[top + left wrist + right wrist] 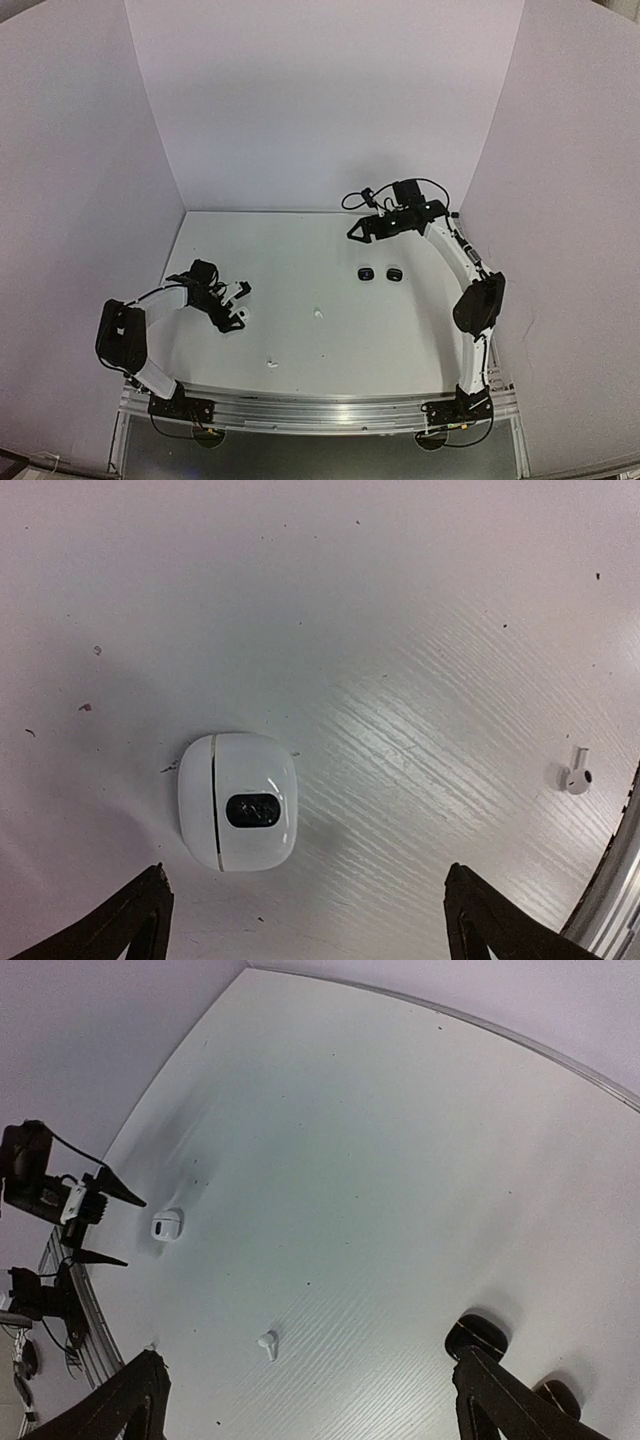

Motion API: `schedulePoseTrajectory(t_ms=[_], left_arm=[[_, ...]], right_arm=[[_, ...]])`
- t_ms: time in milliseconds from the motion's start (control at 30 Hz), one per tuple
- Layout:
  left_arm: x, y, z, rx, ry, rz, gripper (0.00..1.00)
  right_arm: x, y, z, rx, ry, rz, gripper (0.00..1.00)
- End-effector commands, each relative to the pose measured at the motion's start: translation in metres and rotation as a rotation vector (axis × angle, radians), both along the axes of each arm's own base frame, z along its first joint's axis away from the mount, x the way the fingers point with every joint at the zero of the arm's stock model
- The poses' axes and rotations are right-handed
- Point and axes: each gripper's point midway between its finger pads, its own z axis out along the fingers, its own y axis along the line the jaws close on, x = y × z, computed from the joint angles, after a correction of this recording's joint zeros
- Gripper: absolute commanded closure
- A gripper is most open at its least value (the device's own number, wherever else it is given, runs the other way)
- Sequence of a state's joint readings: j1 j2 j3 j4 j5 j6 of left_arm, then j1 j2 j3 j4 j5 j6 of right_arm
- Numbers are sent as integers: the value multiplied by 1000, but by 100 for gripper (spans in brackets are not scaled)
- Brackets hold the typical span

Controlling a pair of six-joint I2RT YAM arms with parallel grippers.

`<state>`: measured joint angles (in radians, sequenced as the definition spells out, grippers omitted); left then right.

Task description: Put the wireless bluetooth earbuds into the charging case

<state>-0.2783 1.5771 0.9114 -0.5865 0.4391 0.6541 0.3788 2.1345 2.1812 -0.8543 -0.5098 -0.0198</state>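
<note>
The left gripper (238, 306), jaws wide and empty, hovered over the white case (238, 800). One white earbud (576, 777) lay just near-right of it, far from the equally wide right gripper (355, 232).

Left pincer (243, 305) by white case (241, 319); two black cases (367, 273) near right pincer (353, 233).

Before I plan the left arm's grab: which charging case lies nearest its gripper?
The white case, just ahead of the open left gripper; the two black cases sit far right.
</note>
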Motion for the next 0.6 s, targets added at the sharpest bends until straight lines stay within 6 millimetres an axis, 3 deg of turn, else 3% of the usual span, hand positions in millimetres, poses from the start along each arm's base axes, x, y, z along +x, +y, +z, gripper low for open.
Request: schedulePoseTrajectory(t_ms=[0, 167, 333, 567], left_arm=[[9, 6, -10, 69, -48, -118, 6], [16, 5, -26, 84, -31, -131, 8], [26, 0, -38, 88, -61, -137, 11], [33, -7, -49, 87, -88, -132, 30]], right_arm=[[-20, -10, 12, -55, -32, -37, 6], [-41, -25, -10, -94, 45, -106, 6], [-55, -25, -13, -80, 54, -116, 6], [-62, -20, -13, -73, 53, -114, 6]])
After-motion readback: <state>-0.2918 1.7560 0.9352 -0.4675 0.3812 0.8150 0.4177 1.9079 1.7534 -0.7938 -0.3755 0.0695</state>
